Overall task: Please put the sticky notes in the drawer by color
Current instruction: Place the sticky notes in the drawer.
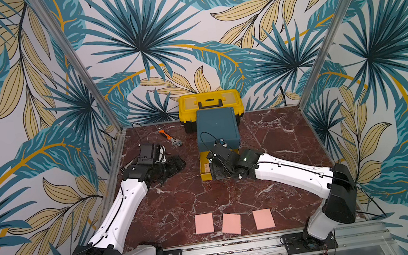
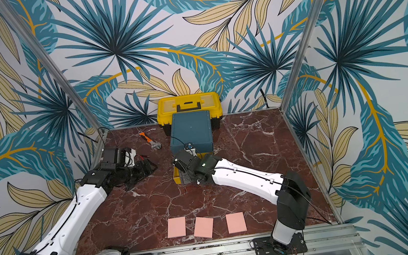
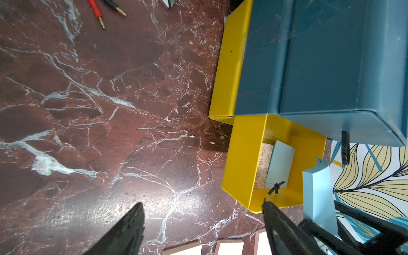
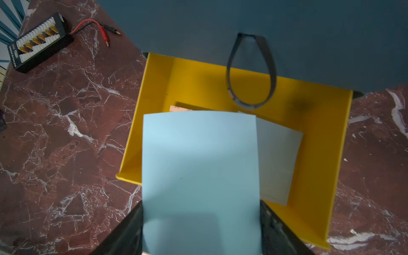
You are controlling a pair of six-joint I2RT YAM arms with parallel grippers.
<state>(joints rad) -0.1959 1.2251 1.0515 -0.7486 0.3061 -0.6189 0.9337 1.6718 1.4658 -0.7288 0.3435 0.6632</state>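
Note:
The teal drawer cabinet (image 1: 218, 129) stands at the back centre, with one yellow drawer (image 1: 204, 172) pulled out toward the front. My right gripper (image 4: 202, 212) is shut on a light blue sticky note pad (image 4: 198, 165), held by its two side edges over that open drawer (image 4: 154, 110). Another light blue pad (image 4: 278, 159) lies flat inside the drawer. Three salmon pink pads (image 1: 204, 223) (image 1: 231, 223) (image 1: 263, 219) lie in a row near the table's front edge. My left gripper (image 3: 202, 203) hangs open and empty over bare marble, left of the cabinet.
A yellow toolbox (image 1: 209, 103) with a black handle sits behind the cabinet. An orange-handled wrench (image 1: 169, 138) lies at the back left. A black connector board (image 4: 37, 42) with red and black leads (image 4: 97, 26) rests left of the cabinet. A black loop pull (image 4: 251, 72) hangs over the open drawer.

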